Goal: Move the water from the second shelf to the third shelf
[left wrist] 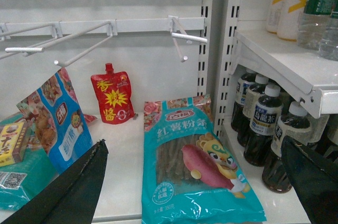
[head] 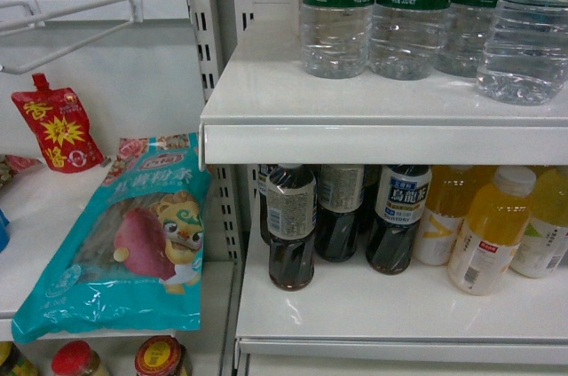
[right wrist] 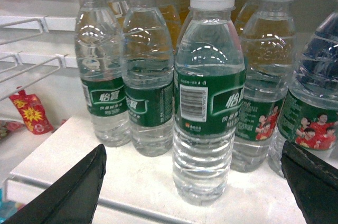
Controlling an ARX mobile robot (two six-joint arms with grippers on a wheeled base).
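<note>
The right gripper [right wrist: 193, 182] is wide open, with the front water bottle [right wrist: 207, 92] at 12 o'clock between its fingers, ready to grab. The left gripper [left wrist: 195, 182] is open too, holding nothing.

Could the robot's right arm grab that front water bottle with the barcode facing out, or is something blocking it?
Probably yes. The right gripper is open, a finger on each side of the front water bottle, which stands forward of the other water bottles. Nothing lies between, though those neighbours stand close behind it.

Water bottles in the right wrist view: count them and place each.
5 water bottles: one front centre, two at left, two at right, all on the shelf. Others may hide behind.
</note>
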